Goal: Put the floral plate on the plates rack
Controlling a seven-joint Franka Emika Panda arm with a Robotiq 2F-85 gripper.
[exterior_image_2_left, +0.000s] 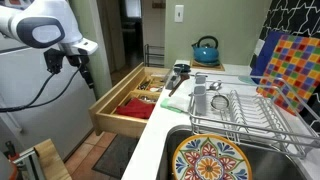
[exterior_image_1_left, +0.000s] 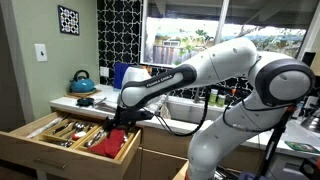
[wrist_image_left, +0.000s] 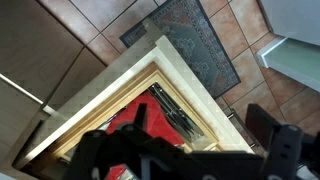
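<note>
In an exterior view, the gripper (exterior_image_1_left: 118,122) hangs just above the open wooden drawer (exterior_image_1_left: 60,140), with the teal kettle (exterior_image_1_left: 82,82) well behind the fingers; their gap is unclear here.

In an exterior view, the gripper (exterior_image_2_left: 88,80) hovers beside the drawer (exterior_image_2_left: 125,105). The floral plate (exterior_image_2_left: 208,160) lies in the sink (exterior_image_2_left: 270,155), far from the fingers, just beside the plates rack (exterior_image_2_left: 250,110).

In the wrist view, the gripper (wrist_image_left: 195,160) has its fingers (wrist_image_left: 110,150) spread apart and empty, with the drawer (wrist_image_left: 110,90) directly beneath them.
</note>
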